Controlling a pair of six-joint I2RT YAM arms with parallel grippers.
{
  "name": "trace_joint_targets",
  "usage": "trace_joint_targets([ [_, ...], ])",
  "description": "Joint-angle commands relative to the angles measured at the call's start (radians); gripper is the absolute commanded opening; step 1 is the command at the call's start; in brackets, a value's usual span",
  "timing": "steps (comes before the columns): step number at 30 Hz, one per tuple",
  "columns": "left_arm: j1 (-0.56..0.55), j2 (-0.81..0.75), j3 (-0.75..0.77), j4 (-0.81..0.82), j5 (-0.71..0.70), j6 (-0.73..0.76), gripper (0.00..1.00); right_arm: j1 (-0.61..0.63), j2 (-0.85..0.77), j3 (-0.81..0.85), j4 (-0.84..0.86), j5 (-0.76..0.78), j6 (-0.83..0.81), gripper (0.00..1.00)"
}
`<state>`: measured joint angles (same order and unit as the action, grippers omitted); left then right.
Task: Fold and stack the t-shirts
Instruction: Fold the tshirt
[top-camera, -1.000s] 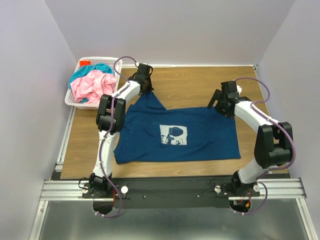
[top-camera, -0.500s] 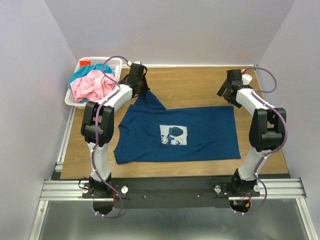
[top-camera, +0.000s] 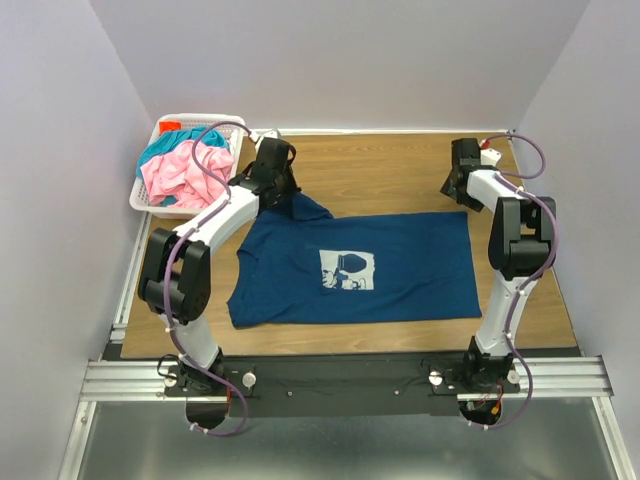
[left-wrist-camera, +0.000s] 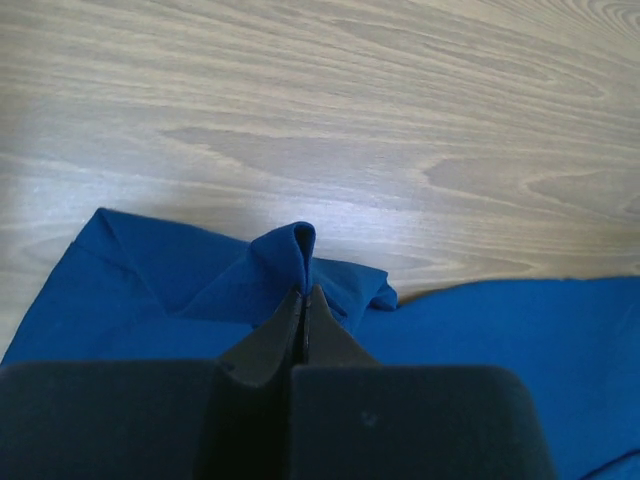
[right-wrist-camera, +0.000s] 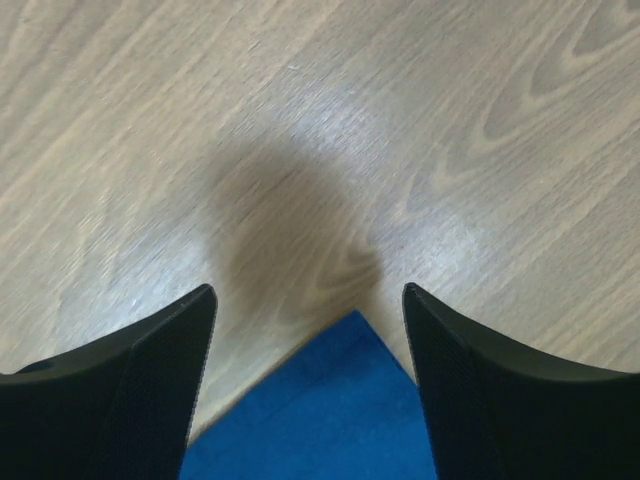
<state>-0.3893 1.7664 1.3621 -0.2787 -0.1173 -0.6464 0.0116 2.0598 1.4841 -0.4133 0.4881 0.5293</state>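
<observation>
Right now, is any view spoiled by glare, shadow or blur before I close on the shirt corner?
Right wrist: a soft dark shadow lies on the table ahead of the right claw, just beyond the corner of the dark blue t-shirt. Left wrist: pale glare on the table above the fold pinched by the left claw. Top external: even light, sharp.

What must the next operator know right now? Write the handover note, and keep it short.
Left tool: shut, pinching a raised tuck of the dark blue t-shirt at its far left corner.
Right tool: open, hovering at the shirt's far right corner, not gripping it.
Things: the blue shirt lies spread on the table, print up. Pink t-shirt and teal t-shirt are bunched in the white basket.
Done: blue shirt laid out.
Left: no fold made, nothing stacked; all three need folding.
</observation>
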Motion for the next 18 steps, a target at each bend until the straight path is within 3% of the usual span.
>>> trace_joint_targets([
  [1, -0.011, -0.070, -0.040, -0.014, -0.064, -0.039, 0.00, 0.001, 0.046, 0.031, -0.010, 0.069, -0.015, 0.78],
  [9, -0.028, -0.134, -0.112, -0.048, -0.071, -0.070, 0.00, 0.001, 0.052, 0.005, -0.010, 0.067, -0.017, 0.73],
  [12, -0.031, -0.163, -0.146, -0.053, -0.081, -0.087, 0.00, 0.001, 0.060, -0.004, -0.010, 0.047, -0.017, 0.61],
  [18, -0.048, -0.205, -0.196, -0.056, -0.090, -0.119, 0.00, -0.001, 0.065, -0.025, -0.009, 0.038, -0.009, 0.53],
])
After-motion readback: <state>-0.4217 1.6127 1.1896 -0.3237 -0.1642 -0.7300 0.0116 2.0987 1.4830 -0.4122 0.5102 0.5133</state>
